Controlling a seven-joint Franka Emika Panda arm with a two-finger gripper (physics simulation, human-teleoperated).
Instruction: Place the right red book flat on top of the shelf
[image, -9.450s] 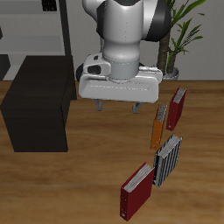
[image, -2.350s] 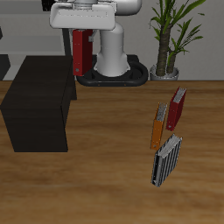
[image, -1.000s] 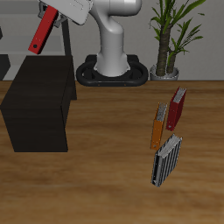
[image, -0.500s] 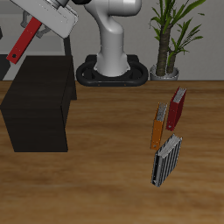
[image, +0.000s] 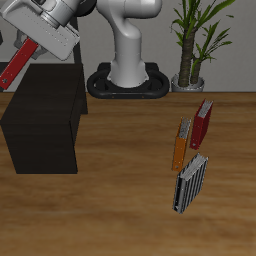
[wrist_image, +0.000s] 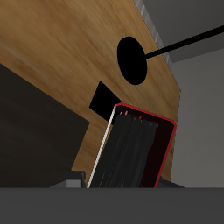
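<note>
Striped grey book (image: 191, 184): we are seeing it standing nearest the table's (image: 110, 190) front edge.
Thin orange book (image: 181, 145): standing just behind it.
Darker red book (image: 202, 124): standing farther back, beside the orange one.
Shelf (image: 42, 117): sitting well apart from these books, its flat top bare.
Gripper (image: 36, 47): we are seeing it clamping the right red book.
Right red book (image: 20, 61): hanging tilted in the air above the shelf's far corner; its white page edge is showing in the wrist view (wrist_image: 133, 150).
</note>
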